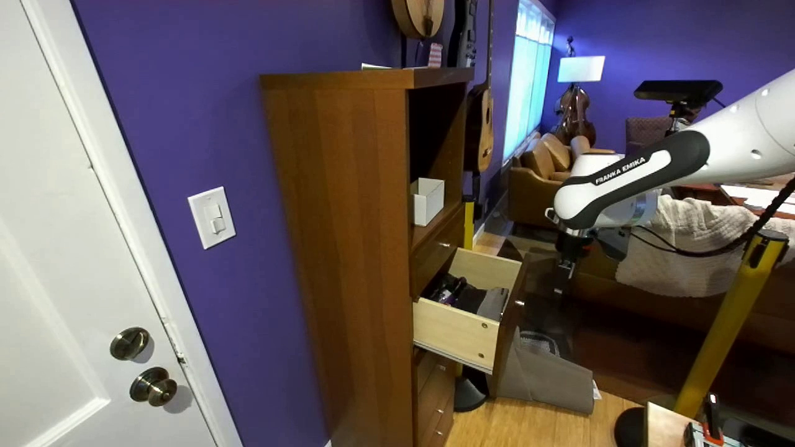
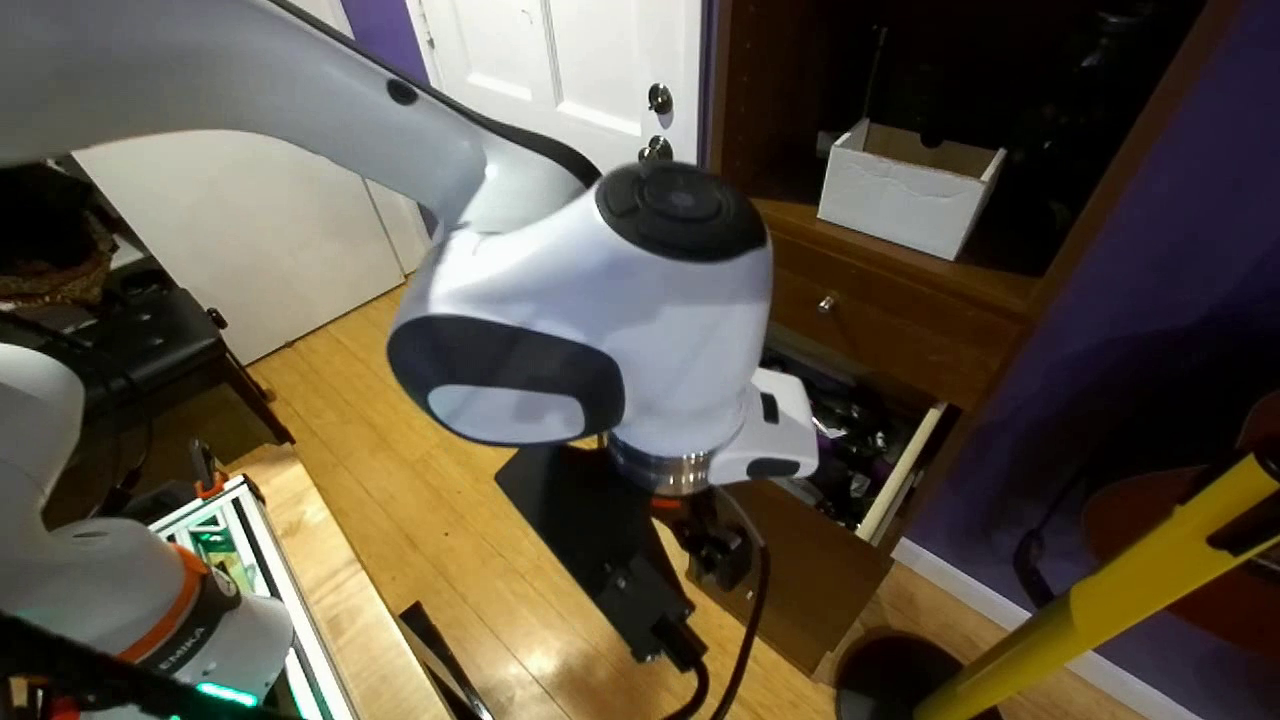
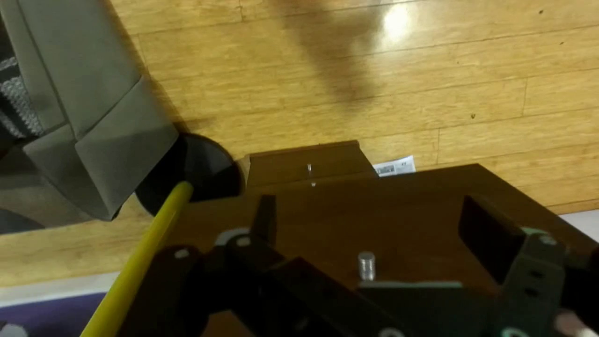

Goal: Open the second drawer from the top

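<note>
The second drawer from the top (image 1: 456,329) of the brown cabinet (image 1: 348,248) stands pulled out, with dark items inside. It also shows open in an exterior view (image 2: 790,570), partly hidden by my arm. Its small metal knob (image 1: 520,303) is on the dark brown front. My gripper (image 1: 562,282) points down in front of the drawer front, apart from it. In the wrist view my gripper (image 3: 374,224) has its fingers wide apart, with the knob (image 3: 366,266) showing between them, not held. The top drawer (image 2: 890,320) is shut.
Lower drawers (image 1: 438,397) are below the open one. A white box (image 2: 905,190) sits on the shelf above. Yellow posts (image 1: 726,329) (image 2: 1100,600) stand near the cabinet and arm. A grey folded object (image 1: 546,375) lies on the floor by the drawer. A wooden bench (image 2: 330,590) is nearby.
</note>
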`<state>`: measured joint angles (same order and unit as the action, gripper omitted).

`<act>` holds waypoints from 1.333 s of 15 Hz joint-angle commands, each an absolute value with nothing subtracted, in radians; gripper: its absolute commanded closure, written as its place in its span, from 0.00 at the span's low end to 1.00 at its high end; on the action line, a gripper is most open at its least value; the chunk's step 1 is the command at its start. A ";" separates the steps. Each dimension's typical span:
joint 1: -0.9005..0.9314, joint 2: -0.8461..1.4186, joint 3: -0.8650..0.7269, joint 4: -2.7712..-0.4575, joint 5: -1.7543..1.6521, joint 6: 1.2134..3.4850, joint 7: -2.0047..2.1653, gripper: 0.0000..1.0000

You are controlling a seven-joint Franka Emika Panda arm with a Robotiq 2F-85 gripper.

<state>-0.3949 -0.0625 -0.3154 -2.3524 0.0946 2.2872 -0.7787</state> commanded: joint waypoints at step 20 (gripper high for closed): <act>-0.214 0.053 -0.264 -2.249 0.194 2.484 -0.748 0.00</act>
